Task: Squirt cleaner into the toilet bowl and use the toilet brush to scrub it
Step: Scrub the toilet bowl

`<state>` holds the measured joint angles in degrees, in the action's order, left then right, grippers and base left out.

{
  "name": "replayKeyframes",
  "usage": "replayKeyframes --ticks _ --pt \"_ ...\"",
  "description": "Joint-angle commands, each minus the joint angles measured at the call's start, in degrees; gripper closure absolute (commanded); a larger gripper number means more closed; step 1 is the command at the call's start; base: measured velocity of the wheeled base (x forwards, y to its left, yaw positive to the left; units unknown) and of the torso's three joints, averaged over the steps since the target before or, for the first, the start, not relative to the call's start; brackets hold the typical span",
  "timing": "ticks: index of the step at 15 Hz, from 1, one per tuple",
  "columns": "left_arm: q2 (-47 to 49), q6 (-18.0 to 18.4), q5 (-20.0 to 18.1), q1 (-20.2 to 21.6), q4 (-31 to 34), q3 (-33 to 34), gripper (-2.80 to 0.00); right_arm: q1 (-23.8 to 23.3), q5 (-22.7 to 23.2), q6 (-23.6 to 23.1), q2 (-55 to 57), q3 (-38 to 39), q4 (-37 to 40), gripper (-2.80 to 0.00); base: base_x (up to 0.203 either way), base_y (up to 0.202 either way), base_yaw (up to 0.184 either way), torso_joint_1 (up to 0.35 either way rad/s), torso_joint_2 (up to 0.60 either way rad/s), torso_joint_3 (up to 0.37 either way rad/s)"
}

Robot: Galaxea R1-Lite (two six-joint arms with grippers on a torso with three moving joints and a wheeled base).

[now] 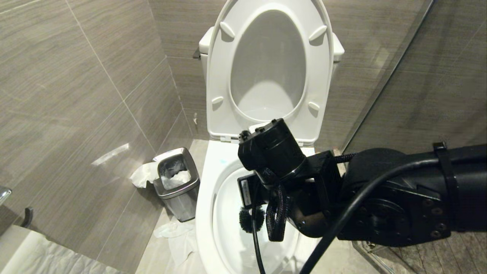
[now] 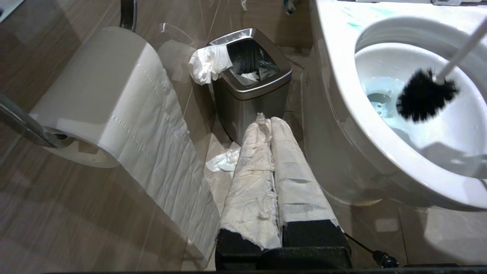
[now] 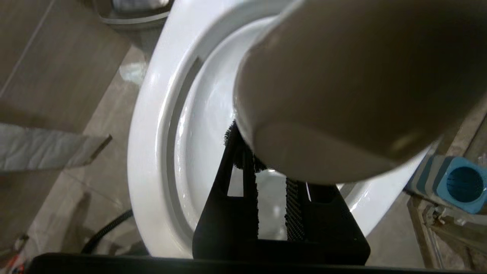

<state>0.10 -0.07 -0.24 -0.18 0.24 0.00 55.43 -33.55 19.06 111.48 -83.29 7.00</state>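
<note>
Right gripper [image 3: 272, 179] sits over the bowl [image 1: 205, 205], lower centre of head view, arm coming in from the right edge. Jaws nearly closed, clamped on the brush [image 2: 426, 95] handle; the handle's rounded end fills the upper right of right wrist view, very close and blurred. Black bristle head is down inside the bowl, centre-bottom of head view, right side of left wrist view; contact with the ceramic can't be told. Cleaner [image 2: 380, 97] shows as pale blue tint in the bowl's sump, plus faint blue smears on the rim at the top of left wrist view. Seat [image 1: 323, 95] and lid are raised, top centre of head view. Left gripper [image 2: 272, 160] parked low beside the bowl, fingers wrapped in white paper, closed together, holding nothing. Bin [image 1: 179, 186] stands left of the bowl with tissue over its rim. Paper roll [image 2: 99, 102] at left of left wrist view. Blue holder [image 3: 460, 184] at right edge of right wrist view.
</note>
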Motion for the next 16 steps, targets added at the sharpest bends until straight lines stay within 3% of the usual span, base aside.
replayKeyframes --ticks 1,5,8,13,16 --pt "0.08 -0.01 -0.02 0.01 0.02 0.09 0.0 -2.31 -0.56 -1.54 1.78 -4.9 0.08 0.0 0.0 0.0 0.0 0.0 0.0 0.0" --pt "-0.01 -0.01 -0.02 0.01 0.02 0.09 0.0 -7.72 -0.37 -6.28 7.81 -12.3 0.09 0.0 0.0 0.0 0.0 0.0 0.0 0.0" --pt "0.08 -0.01 -0.02 0.01 0.02 0.17 0.0 -10.1 0.22 -7.13 15.54 -17.19 -0.1 0.0 0.0 0.0 0.0 0.0 0.0 0.0" --pt "-0.01 -0.01 -0.02 0.01 0.02 0.09 0.0 -11.05 1.06 -7.04 28.35 -25.25 -0.14 0.0 0.0 0.0 0.0 0.0 0.0 0.0" --pt "-0.01 -0.01 -0.02 0.01 0.02 0.09 0.0 -10.96 1.13 -6.84 30.55 -26.39 -0.14 0.0 0.0 0.0 0.0 0.0 0.0 0.0"
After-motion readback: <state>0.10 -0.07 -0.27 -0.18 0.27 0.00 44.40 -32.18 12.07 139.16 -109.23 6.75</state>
